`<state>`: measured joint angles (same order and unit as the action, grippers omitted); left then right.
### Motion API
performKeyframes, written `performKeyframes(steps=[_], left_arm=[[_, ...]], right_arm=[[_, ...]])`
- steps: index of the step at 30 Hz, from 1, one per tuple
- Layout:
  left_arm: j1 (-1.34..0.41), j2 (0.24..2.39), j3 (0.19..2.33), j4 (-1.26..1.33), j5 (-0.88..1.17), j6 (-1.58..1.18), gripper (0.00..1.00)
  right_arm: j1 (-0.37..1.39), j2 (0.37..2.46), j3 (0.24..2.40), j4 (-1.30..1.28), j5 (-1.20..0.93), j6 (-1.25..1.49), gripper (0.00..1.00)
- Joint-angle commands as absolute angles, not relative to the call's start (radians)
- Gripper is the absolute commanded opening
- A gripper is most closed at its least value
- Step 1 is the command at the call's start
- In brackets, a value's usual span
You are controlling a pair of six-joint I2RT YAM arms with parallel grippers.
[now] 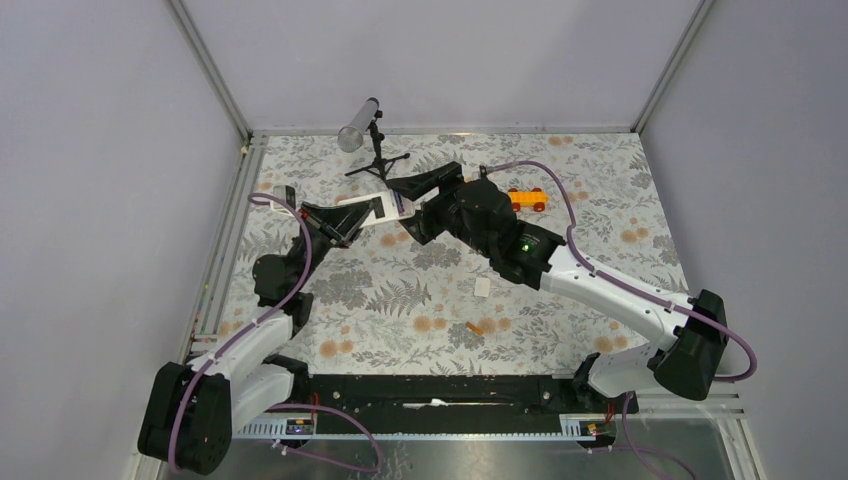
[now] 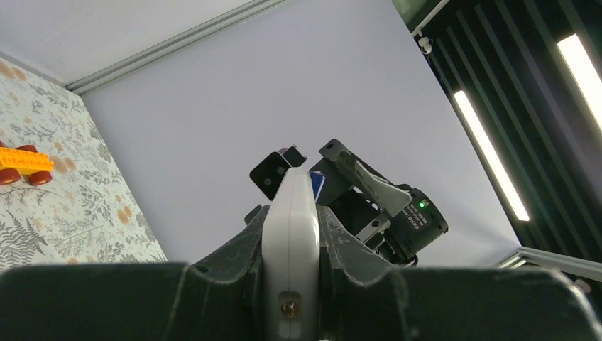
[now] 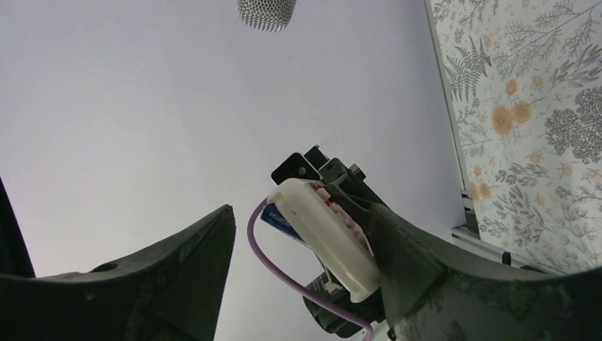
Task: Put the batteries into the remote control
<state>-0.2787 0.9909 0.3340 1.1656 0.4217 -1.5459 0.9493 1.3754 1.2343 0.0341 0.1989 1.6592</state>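
Note:
My left gripper (image 1: pixel 343 221) is shut on the remote control (image 1: pixel 375 209) and holds it above the table, edge-on in the left wrist view (image 2: pixel 291 227). The blue-purple battery (image 3: pixel 281 221) lies against the remote's white back near its far end; it also shows in the left wrist view (image 2: pixel 317 186). My right gripper (image 1: pixel 407 204) is open around the remote's far end, and one finger (image 3: pixel 397 249) stands close beside the red button side of the remote (image 3: pixel 328 240). The orange battery (image 1: pixel 475 328) lies on the table in front of the right arm.
An orange toy car (image 1: pixel 527 199) stands behind the right arm. A microphone on a small black tripod (image 1: pixel 368 135) stands at the back edge. A small white piece (image 1: pixel 483 288) lies on the flowered tablecloth near the orange battery.

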Motion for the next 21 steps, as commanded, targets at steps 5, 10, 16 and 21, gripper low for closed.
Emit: performKeyframes(steps=[5, 10, 16, 21], left_arm=[[-0.282, 0.968, 0.361, 1.238, 0.437, -1.527, 0.00], [-0.282, 0.964, 0.353, 1.236, 0.426, -1.543, 0.00], [-0.282, 0.964, 0.354, 1.240, 0.425, -1.542, 0.00], [-0.282, 0.964, 0.351, 1.244, 0.408, -1.563, 0.00]], right_arm=[[0.950, 1.373, 1.246, 0.081, 0.233, 1.706, 0.67], [0.950, 1.368, 1.237, 0.083, 0.239, 1.704, 0.62], [0.950, 1.370, 1.232, 0.100, 0.242, 1.704, 0.57], [0.950, 1.370, 1.229, 0.109, 0.245, 1.706, 0.54]])
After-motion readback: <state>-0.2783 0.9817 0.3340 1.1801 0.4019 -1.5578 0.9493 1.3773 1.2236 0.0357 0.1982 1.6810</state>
